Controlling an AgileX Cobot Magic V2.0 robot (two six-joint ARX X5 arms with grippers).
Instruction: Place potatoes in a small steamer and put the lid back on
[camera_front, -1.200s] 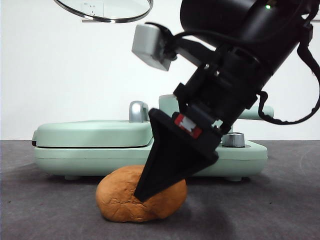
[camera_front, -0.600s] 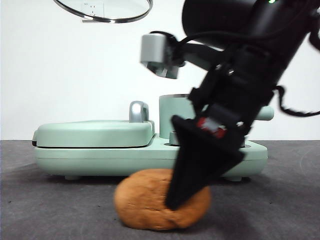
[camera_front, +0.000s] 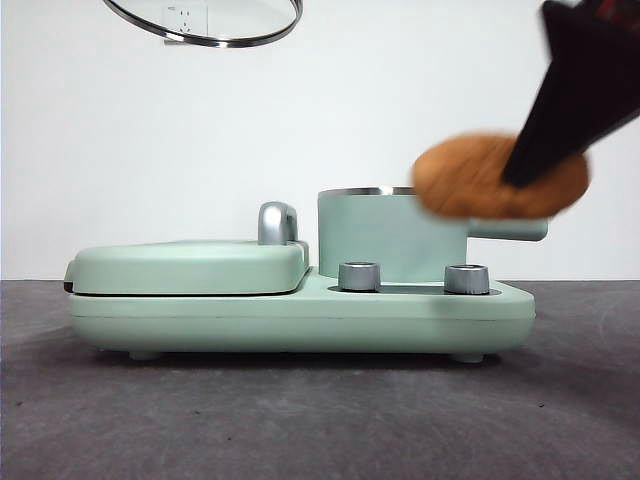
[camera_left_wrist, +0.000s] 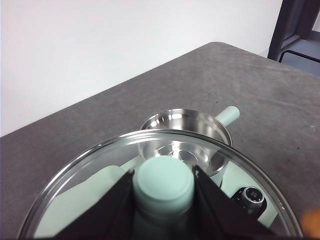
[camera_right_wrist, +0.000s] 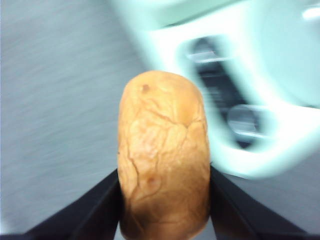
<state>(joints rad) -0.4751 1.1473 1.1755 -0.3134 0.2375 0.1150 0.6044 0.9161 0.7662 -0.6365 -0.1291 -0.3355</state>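
Orange-brown potato (camera_front: 470, 177) lifted off table, blurred, prob. in right gripper (camera_right_wrist: 164, 200)

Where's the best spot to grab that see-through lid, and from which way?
By its small green knob, from the side. The knob sticks up in the middle of the lid, which is thin, slippery glass. The left gripper already pinches it there.

One potato (camera_front: 480, 178), one steamer pot (camera_front: 385, 235), one glass lid (camera_front: 205, 25), one hinged grill plate (camera_front: 185, 265), two control knobs (camera_front: 360, 276), two grippers (camera_front: 575, 95).
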